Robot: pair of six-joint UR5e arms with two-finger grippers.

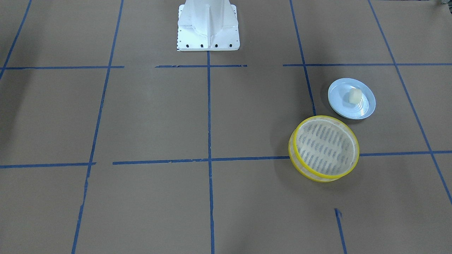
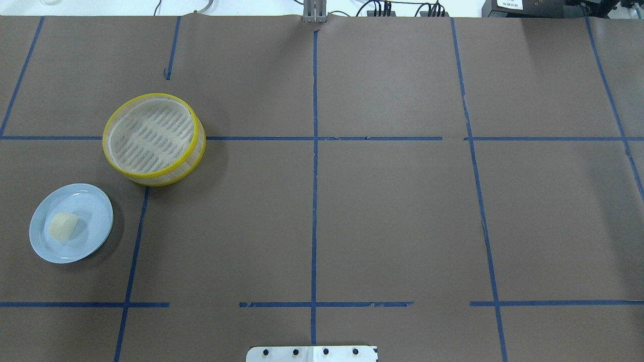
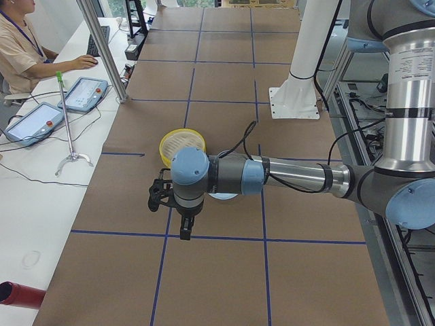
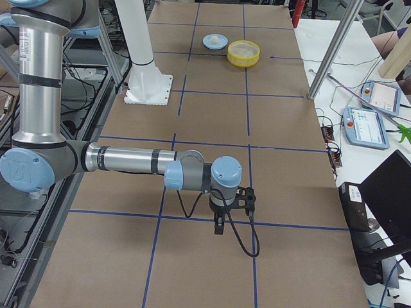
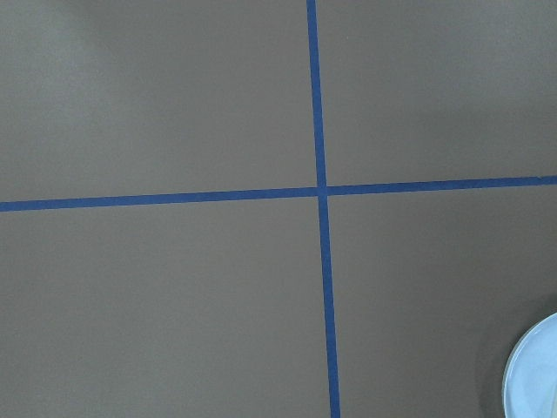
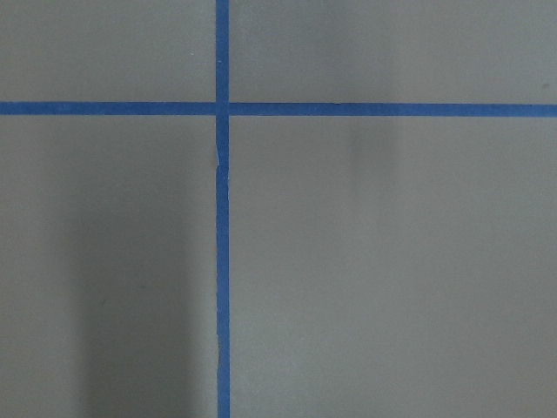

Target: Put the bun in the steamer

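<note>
The cream-white bun lies on a pale blue plate on the robot's left side of the table; it also shows in the overhead view. The yellow-rimmed steamer stands beside the plate, farther from the robot, with nothing on its slotted floor. My left gripper hangs above the table, outward of the plate toward the table's left end. My right gripper hangs over the far right end. Both show only in the side views, so I cannot tell whether they are open or shut.
Brown paper with blue tape lines covers the table. The white robot base stands at the middle of the near edge. The plate's rim shows at the corner of the left wrist view. An operator and tablets sit beyond the far edge.
</note>
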